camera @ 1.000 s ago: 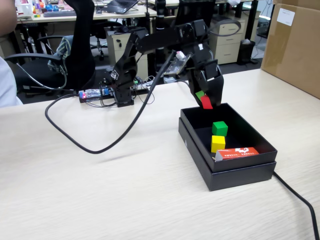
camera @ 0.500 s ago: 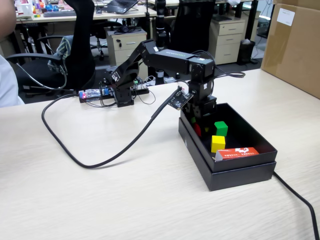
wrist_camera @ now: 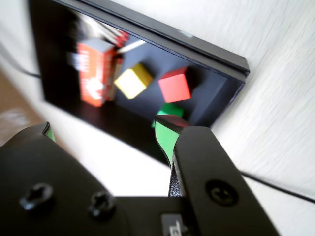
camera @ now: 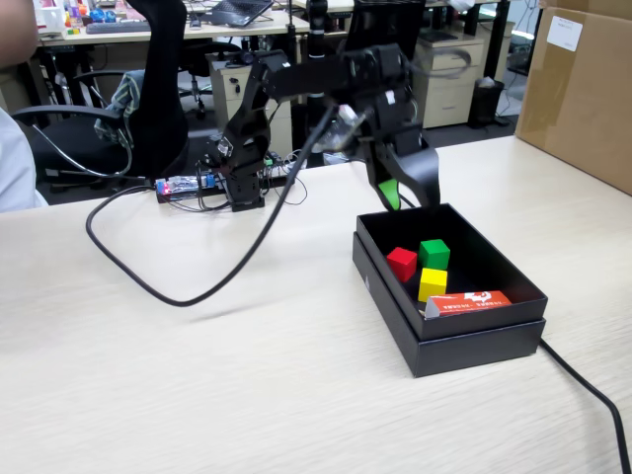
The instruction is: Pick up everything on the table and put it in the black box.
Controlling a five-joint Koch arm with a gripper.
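The black box (camera: 474, 341) stands on the table at the right in the fixed view. Inside lie a red cube (camera: 401, 263), a green cube (camera: 434, 253), a yellow cube (camera: 432, 283) and an orange carton (camera: 470, 303). My gripper (camera: 407, 194) hangs just above the box's far rim, jaws wide apart and empty. In the wrist view the gripper (wrist_camera: 103, 128) is open with green-lined fingers (wrist_camera: 166, 137). Beyond it is the box (wrist_camera: 206, 49) with the red cube (wrist_camera: 174, 84), yellow cube (wrist_camera: 133, 81), part of the green cube (wrist_camera: 172, 109) and the blurred orange carton (wrist_camera: 96, 73).
A thick black cable (camera: 188, 286) loops over the table at the left. Another cable (camera: 592, 395) runs from the box to the front right edge. The arm's base (camera: 237, 183) stands at the back. A cardboard box (camera: 583, 89) stands at the far right.
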